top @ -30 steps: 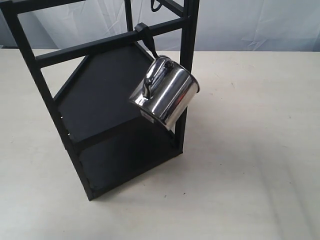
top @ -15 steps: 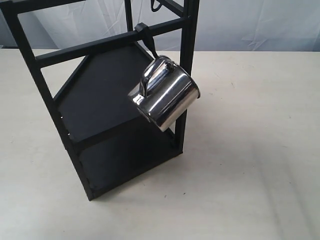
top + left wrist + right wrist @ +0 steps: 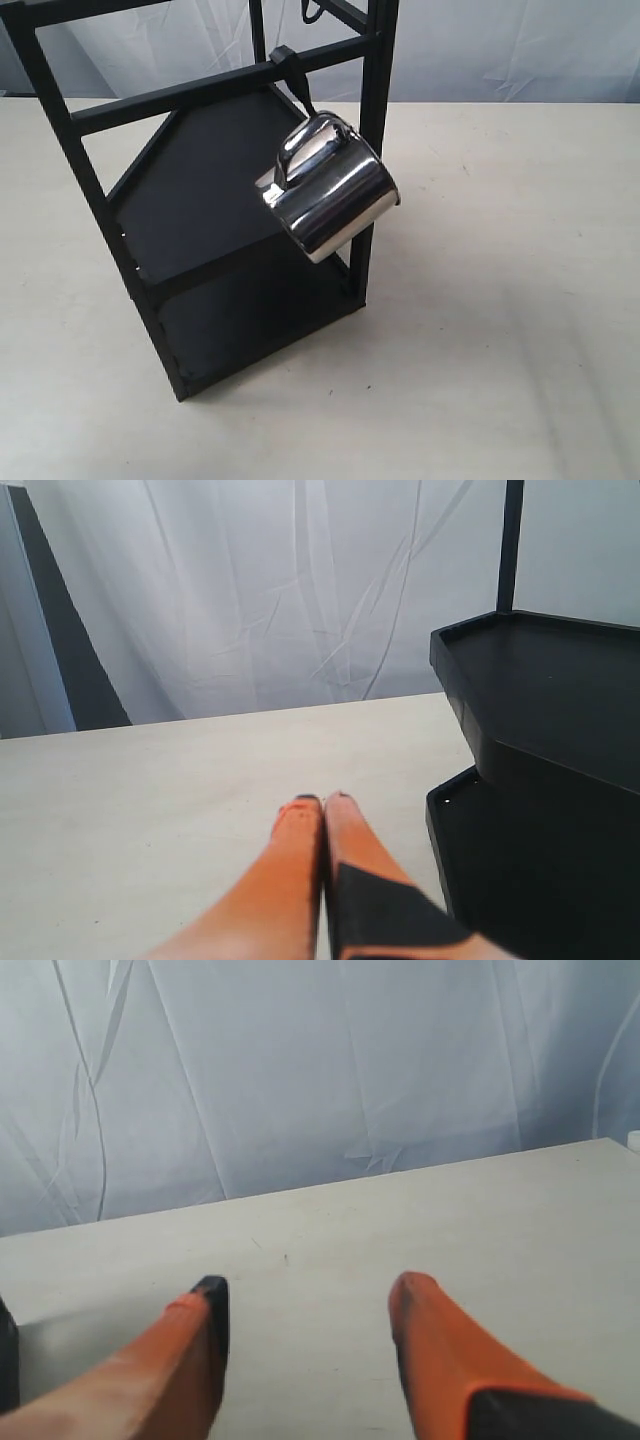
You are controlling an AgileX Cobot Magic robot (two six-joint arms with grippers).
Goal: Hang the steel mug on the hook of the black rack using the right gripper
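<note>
Where the black rack stood on the pale, cream-coloured tabletop, the steel mug hung by its loop handle from the hook, whose block clip wrapped over one of the upper crossbars. The mug was tilted, its mirror-bright side facing outward in front of the rack's near right post, and nothing else touched it. Below and behind it lay the rack's two flat black shelves, one above the other.

The table surface was matte and lightly speckled, with a soft shadow falling from the rack toward the near right. Behind the table hung a wrinkled white curtain, which filled the background in all three views; the left wrist view also showed a dark vertical strip at the curtain's edge.

No arm appeared in the exterior view. In the left wrist view the left gripper had its two orange fingers pressed together with nothing between them, well above the tabletop and just beside the angular edges of the rack's shelves. In the right wrist view the right gripper had its orange fingers spread well apart and empty over bare tabletop, facing the curtain.
</note>
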